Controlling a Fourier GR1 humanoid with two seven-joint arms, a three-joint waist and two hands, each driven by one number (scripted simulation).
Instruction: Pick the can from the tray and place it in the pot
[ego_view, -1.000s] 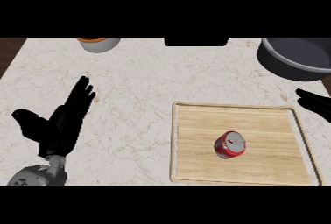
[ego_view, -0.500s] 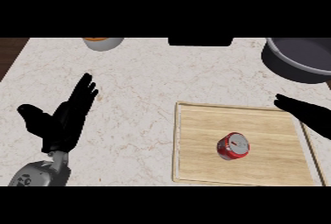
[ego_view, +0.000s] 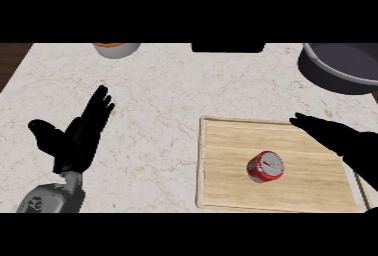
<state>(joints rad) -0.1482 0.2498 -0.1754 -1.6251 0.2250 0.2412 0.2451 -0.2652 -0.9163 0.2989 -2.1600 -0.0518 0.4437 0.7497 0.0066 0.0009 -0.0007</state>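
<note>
Right black hand (ego_view: 345, 146), open and empty above the square wooden tray (ego_view: 221, 195), had the red cylindrical can (ego_view: 261, 169) standing near its left, grey top facing up.

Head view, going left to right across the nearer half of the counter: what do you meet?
left hand, open → can, standing on the tray → right hand, open over the tray's right side
</note>
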